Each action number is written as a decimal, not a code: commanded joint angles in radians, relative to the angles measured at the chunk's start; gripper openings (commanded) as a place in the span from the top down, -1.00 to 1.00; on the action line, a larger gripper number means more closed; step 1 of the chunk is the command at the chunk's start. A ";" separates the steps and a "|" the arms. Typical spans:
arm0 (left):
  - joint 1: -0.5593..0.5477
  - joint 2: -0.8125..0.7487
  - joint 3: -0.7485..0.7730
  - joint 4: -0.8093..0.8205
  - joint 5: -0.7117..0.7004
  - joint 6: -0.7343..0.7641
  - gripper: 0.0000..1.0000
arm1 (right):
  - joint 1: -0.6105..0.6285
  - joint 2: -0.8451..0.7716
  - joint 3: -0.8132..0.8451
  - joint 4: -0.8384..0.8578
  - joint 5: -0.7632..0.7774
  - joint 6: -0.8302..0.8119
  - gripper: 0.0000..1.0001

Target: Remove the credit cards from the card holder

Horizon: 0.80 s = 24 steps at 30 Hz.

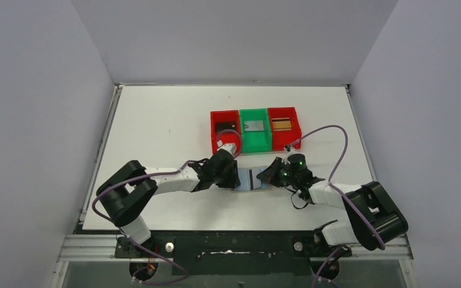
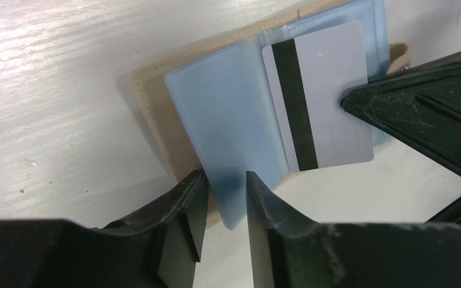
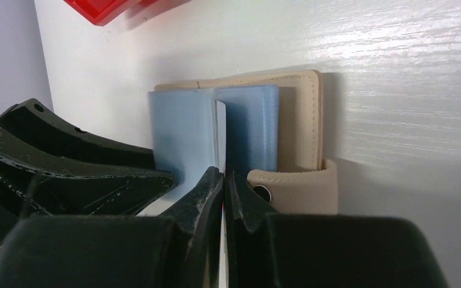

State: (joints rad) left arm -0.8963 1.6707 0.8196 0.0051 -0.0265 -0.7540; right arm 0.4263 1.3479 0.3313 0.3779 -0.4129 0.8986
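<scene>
Silver card (image 2: 330, 90) sits pinched inside right pincer (image 3: 223, 180).

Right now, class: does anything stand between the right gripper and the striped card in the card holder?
Nothing visible does. The right gripper is shut on the edge of the striped card. The left gripper straddles a blue sleeve of the card holder, beside the card.

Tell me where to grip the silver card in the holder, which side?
Pinch the silver card by its plain long edge, opposite the black stripe, coming from the right arm's side. The stripe edge sits by the card holder's fold; the plain edge is exposed. It's thin: clamp across its faces, as the right fingers do.
</scene>
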 commanded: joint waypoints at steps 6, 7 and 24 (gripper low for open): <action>-0.003 0.001 -0.031 0.160 0.119 -0.036 0.65 | 0.024 0.037 0.008 0.067 0.027 0.019 1.00; -0.003 -0.004 -0.038 0.180 0.119 -0.037 0.73 | 0.024 0.036 0.006 0.065 0.029 0.019 1.00; -0.001 -0.059 -0.040 0.028 -0.014 -0.008 0.21 | 0.014 -0.119 0.043 -0.046 0.084 -0.091 1.00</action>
State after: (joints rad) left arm -0.8982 1.6630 0.7815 0.0669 0.0143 -0.7757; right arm 0.4400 1.2621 0.3313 0.3477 -0.3630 0.8730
